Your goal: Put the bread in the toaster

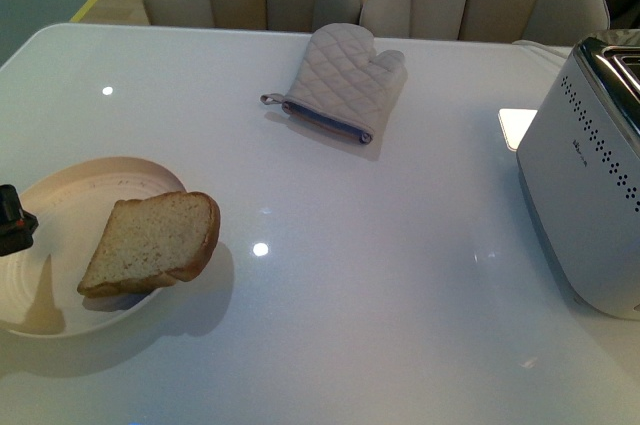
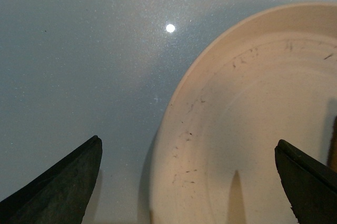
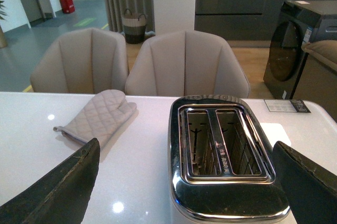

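On the plate [image 1: 70,195] at front left the bread [image 1: 150,242] is leaning on the rim, just right of the left gripper [image 2: 187,142], spread and empty, the nearer one; right gripper [image 3: 185,144] is hovering spread, seemingly above the toaster [image 3: 226,208].

A home-like kitchen-dining space: beige upholstered shell chairs [image 3: 187,63] at a glossy white tabletop [image 1: 400,275], dark grey cabinet fronts [image 3: 237,8] and a black front-loading washing machine [image 3: 292,45] behind.

So the bread [image 1: 150,240] is on the plate [image 2: 237,103], which sits under the left gripper [image 2: 188,147] jaws. The toaster [image 3: 226,203] is between the right gripper [image 3: 185,150] jaws, with the mitt [image 3: 97,116] further out.
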Tool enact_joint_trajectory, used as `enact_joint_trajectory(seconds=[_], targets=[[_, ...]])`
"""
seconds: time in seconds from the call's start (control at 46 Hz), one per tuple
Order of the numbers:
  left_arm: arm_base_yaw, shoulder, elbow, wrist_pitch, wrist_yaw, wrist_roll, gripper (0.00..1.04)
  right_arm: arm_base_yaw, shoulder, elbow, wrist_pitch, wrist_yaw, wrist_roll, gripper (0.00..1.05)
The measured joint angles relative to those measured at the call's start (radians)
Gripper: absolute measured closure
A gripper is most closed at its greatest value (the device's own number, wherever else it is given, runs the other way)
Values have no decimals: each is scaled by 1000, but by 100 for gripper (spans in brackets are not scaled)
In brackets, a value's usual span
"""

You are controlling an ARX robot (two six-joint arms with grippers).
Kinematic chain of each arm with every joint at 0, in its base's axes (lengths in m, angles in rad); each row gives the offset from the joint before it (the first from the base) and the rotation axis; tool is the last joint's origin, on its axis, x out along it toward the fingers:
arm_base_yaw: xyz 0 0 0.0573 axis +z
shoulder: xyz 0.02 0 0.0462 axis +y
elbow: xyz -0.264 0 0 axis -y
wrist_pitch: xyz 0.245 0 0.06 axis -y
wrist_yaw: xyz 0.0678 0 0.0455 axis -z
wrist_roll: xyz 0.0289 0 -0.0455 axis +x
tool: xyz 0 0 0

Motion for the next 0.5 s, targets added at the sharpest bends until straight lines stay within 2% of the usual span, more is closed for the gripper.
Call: enact_joint_trajectory(seconds=[0.196,0.304,0.5], targets=[[-10,100,68,-17,-21,29,7,0,0,0,0,0,0,9],[-27,111,78,-23,-26,31,25,0,0,0,0,0,0,9],[-64,112,81,-28,-28,21,50,0,0,0,0,0,0,9]])
